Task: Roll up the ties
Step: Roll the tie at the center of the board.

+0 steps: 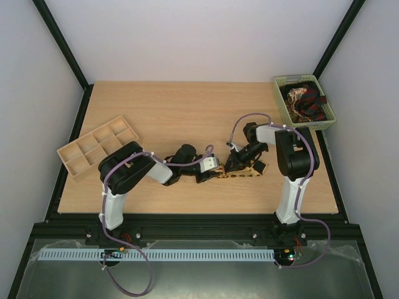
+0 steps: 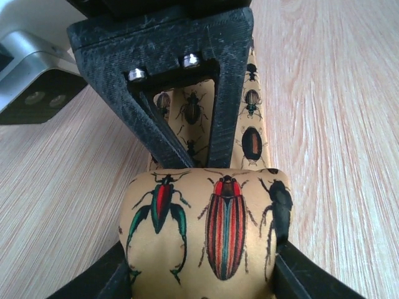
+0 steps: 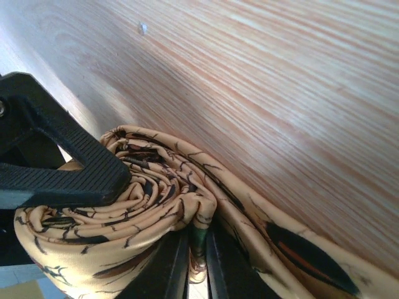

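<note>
A tan-yellow tie printed with beetles lies on the wooden table between my two grippers, partly rolled. In the left wrist view the roll sits between my left gripper's fingers, which press on its two sides. My left gripper meets my right gripper at the roll. In the right wrist view the spiral end of the roll shows, and my right gripper is pinched on a fold of it. The unrolled tail runs away over the table.
A green basket at the back right holds several other ties, dark red and black among them. A wooden divided tray stands at the left. The left gripper's black finger presses on the roll.
</note>
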Controlling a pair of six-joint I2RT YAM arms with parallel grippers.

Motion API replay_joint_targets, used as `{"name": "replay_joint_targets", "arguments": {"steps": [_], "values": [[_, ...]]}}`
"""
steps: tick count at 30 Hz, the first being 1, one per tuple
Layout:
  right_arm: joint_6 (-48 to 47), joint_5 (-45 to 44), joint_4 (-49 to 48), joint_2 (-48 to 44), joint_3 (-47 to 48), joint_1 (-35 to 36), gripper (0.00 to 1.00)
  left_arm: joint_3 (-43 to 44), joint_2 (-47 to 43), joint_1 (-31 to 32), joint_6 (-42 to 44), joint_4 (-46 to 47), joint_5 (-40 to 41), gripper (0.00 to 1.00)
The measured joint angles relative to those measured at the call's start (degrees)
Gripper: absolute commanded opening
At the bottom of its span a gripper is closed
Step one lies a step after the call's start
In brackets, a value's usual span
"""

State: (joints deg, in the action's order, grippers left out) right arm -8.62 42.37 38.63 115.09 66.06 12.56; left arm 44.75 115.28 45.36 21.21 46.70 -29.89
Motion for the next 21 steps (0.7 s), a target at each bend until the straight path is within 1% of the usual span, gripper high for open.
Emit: {"name": "replay_joint_targets", "arguments": {"steps": [2,6,10,15,21], "values": [[-0.28,0.33,0.52,0.00,0.31,-0.68,0.22,0.15,-0.81,-0.02,0.68,-1.86,0.63,0.27],[-1.44,0.44,2.71,0.00,2.19,-2.34,0.39,0.37,-2.93,0.00,1.79,-6.97,1.99,0.26],[-3.85,0.26,5.22,-0.61,3.87,-3.74,0.47,0.59,-4.48,0.00,2.32,-11.10,2.84,0.25],[-4.48,3.65,8.44,-3.34,3.87,-3.54,0.51,2.19,-4.68,0.13,2.40,-14.49,3.28,0.25],[-3.91,6.14,9.05,-3.89,3.65,-0.50,0.48,3.26,-4.68,0.57,2.36,-16.63,3.52,0.25]]}}
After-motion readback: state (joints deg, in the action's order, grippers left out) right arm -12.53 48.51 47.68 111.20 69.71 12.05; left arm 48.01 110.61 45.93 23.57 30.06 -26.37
